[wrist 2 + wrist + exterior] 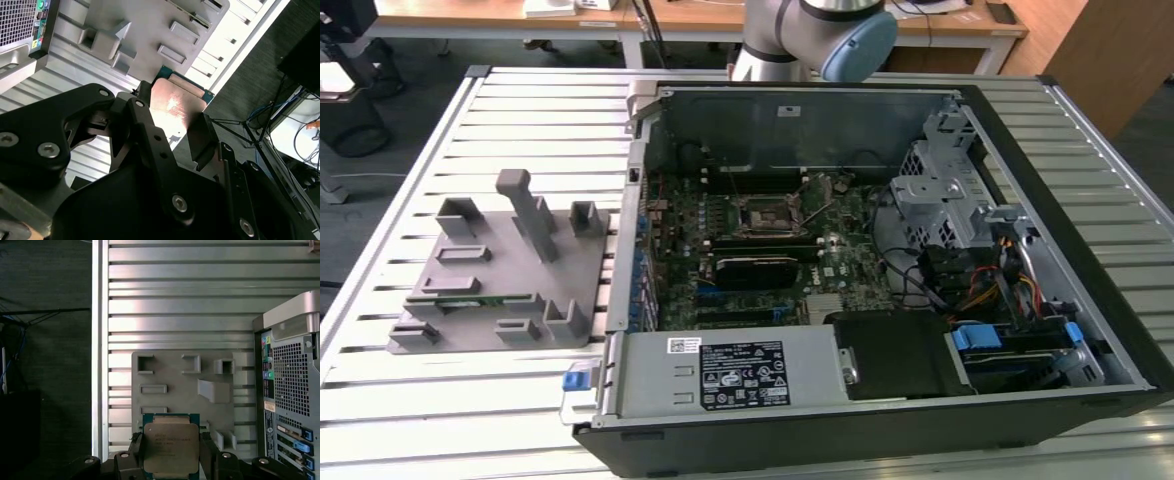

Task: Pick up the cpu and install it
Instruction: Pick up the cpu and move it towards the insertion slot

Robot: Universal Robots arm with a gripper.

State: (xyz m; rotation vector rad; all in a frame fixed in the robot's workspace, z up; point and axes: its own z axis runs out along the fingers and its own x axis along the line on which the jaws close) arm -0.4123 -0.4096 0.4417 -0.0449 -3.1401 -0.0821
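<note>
Cpu (171,446) is clamped flat in your tool (171,461), raised clear of the grey fixture (170,375); the computer case (292,390) stands just beside that fixture.

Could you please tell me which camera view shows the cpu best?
The first wrist view: the cpu faces it squarely, held in the tool. The second wrist view shows it obliquely, partly behind the tool.

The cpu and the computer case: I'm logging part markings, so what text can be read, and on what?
cpu lid, in the end effector: several lines of print, too small to read.
Power supply label: dense print, too small to read.
Computer case rear panel: small stickers, unreadable.
No text can be quoted.
</note>
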